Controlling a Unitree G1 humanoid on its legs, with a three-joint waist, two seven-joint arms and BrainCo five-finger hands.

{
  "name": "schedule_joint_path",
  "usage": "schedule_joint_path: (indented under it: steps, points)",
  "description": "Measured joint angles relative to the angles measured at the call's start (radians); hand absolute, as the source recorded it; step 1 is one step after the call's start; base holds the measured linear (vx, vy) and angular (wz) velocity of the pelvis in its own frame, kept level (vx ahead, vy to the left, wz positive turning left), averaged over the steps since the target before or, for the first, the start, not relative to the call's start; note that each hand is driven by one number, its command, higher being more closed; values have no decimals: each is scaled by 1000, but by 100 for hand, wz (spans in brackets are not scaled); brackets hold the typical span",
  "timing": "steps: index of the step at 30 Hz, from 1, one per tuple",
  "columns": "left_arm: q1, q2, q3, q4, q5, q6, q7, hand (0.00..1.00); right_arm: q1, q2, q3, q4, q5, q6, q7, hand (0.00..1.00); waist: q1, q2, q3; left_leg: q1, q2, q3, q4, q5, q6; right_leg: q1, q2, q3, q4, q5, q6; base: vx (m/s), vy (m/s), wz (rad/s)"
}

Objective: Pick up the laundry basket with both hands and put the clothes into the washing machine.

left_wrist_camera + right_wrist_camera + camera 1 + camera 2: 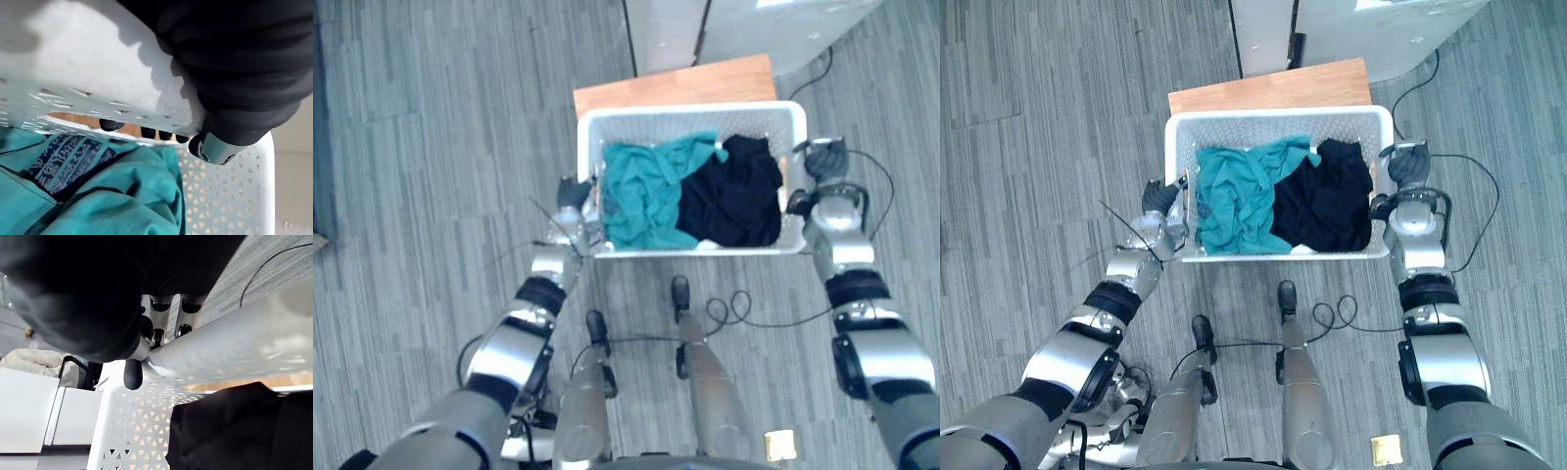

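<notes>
Left robot hand (570, 201) and right robot hand (824, 162) at the two short ends of the white laundry basket (690, 110). In the left wrist view, the dark fingertips (110, 125) show through the handle slot under the rim, curled round it. In the right wrist view, the fingers (188, 316) pass under the opposite rim, with the thumb (133, 374) against the perforated wall. Both robot hands thus hold the basket.

The basket sits over a wooden bench (675, 86); whether it rests on it or is just clear cannot be told. Inside lie a teal garment (646, 191) to the robot's left and a black garment (734, 191) to its right, touching. A white appliance (744, 24) stands beyond the bench.

Likely risks:
- Each grip is shallow, on a smooth rim, so a finger could slip as the load comes up.
- Unequal lift would tilt the basket and slide the clothes to one end or onto the floor (431, 147).
- Squeezing inward could flex the thin walls.
</notes>
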Motion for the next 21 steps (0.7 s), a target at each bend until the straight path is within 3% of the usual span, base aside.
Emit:
schedule_joint_path:
  steps: [6,10,21]
  points:
    - [162,67,-39,-146,1,11,-2,100,220,48,-11,-149,3,8,1,100,-14,0,0,87,-6,-4,-3,-14,21,87,0,9,-7,-9,12,34,9,-4]
    - [267,119,-38,-263,1,12,-32,100,362,97,-48,-260,-4,19,41,100,-17,0,-4,126,-17,-6,27,-39,27,152,-6,15,-37,-9,13,0,0,0]
    - [573,114,11,-405,0,21,-132,100,639,144,-103,-487,-70,18,152,100,-25,-2,-184,251,-17,41,68,-112,36,278,-4,68,-66,-19,26,30,22,-15]
